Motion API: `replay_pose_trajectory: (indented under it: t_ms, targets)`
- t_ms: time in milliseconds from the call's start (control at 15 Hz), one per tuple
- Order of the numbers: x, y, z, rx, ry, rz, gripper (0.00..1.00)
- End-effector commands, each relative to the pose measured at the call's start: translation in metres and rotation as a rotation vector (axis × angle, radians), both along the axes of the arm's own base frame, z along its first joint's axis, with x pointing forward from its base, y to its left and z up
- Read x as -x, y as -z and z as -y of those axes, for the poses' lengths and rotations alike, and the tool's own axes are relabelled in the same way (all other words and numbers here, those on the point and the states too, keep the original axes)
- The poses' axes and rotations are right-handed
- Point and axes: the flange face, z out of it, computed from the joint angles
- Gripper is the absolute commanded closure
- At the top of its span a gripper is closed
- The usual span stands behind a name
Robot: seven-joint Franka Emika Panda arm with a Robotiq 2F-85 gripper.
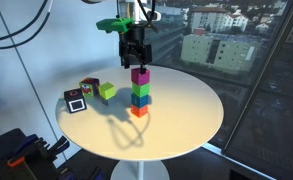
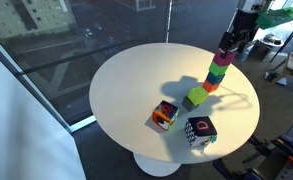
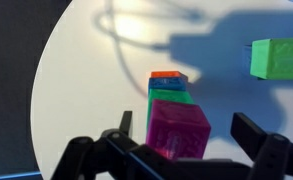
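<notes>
We see the gripper [image 1: 136,62] with its fingers [image 3: 256,140] spread wide, clamped on nothing. It hangs right over the tower [image 1: 139,93], and in the wrist view a finger stands on either side of the magenta cube [image 3: 178,132] on top. We cannot tell whether they touch it. The tower stands upright with its long axis vertical: magenta, green, blue, then orange at the bottom. It sits toward one edge of the white table [image 2: 126,90]. Well apart lie a loose green cube [image 2: 196,97], a many-coloured cube [image 2: 165,114] and a black cube [image 2: 199,129]. The black cube's white marking is too small for us to read.
</notes>
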Motion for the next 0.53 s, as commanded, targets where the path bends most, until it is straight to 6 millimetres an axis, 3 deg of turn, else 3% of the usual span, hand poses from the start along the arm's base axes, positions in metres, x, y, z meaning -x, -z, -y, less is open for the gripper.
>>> replay_pose_trajectory:
  t_ms: [0, 467]
  targets:
    - [-0.0104, 0.0004, 0.0025, 0.017, 0.021, -0.008, 0.0]
    - [-0.0162, 0.0087, 0.0017, 0.011, 0.014, -0.002, 0.0]
